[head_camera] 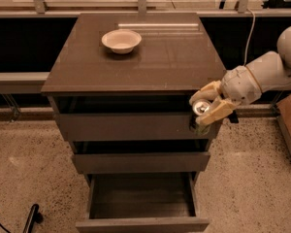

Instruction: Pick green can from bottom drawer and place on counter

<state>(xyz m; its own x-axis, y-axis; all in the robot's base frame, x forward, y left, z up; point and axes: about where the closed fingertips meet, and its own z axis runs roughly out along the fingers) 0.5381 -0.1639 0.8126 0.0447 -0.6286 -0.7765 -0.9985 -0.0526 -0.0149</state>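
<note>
- The pale, cream-coloured two-finger gripper (207, 106) sits at the right front corner of the cabinet, just under the edge of the top and level with the uppermost drawer front.
- Its fingers (214, 112) are closed around the small cylindrical green can (200, 111), one above and one below; the can's shiny silver top faces the camera and little of its green side shows.
- The can is held in the air, clear of the drawers and below the level of the top surface.
- The white, rounded arm reaches in from the right edge of the scene.
- The counter (155, 62), a flat, dark brown glossy square top, carries a small white bowl (121, 40) at its far left part, well apart from the gripper.
- The bottom drawer (141, 224), a wide shallow dark grey-brown box with a plain flat front, is pulled out toward the viewer, its bare floor showing.
- The two taller drawers above it are pushed in further.
- A speckled beige floor (34, 164) surrounds the cabinet.
</note>
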